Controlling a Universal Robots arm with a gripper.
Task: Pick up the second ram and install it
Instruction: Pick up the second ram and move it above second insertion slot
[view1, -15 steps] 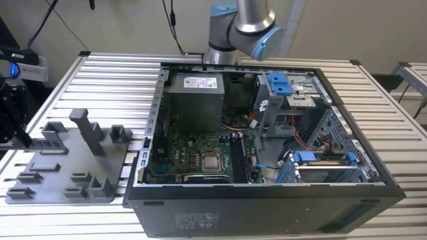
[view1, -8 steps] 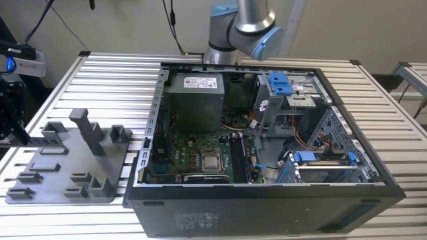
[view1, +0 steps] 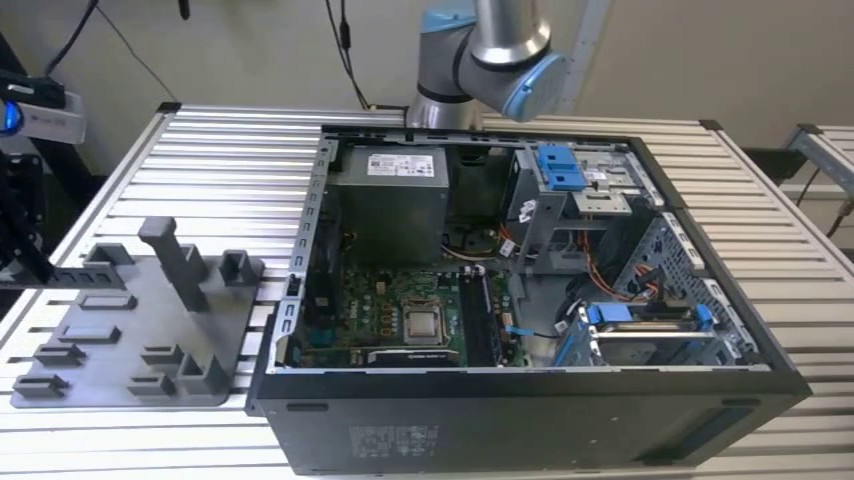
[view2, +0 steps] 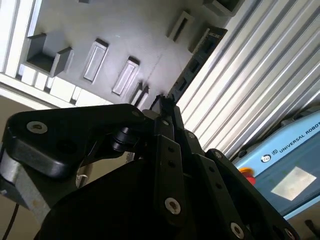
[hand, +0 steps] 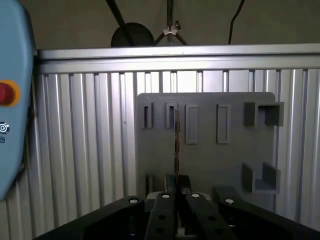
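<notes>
Near grey tray (hand: 210, 160), fingers (hand: 164, 212) gripping second ram (hand: 176, 145)

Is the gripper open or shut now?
Shut: in the first wrist view the gripper pinches the second ram, seen edge-on against the grey holder tray.

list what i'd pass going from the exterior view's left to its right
grey tray → processor → blue bracket → neighbouring table
</notes>
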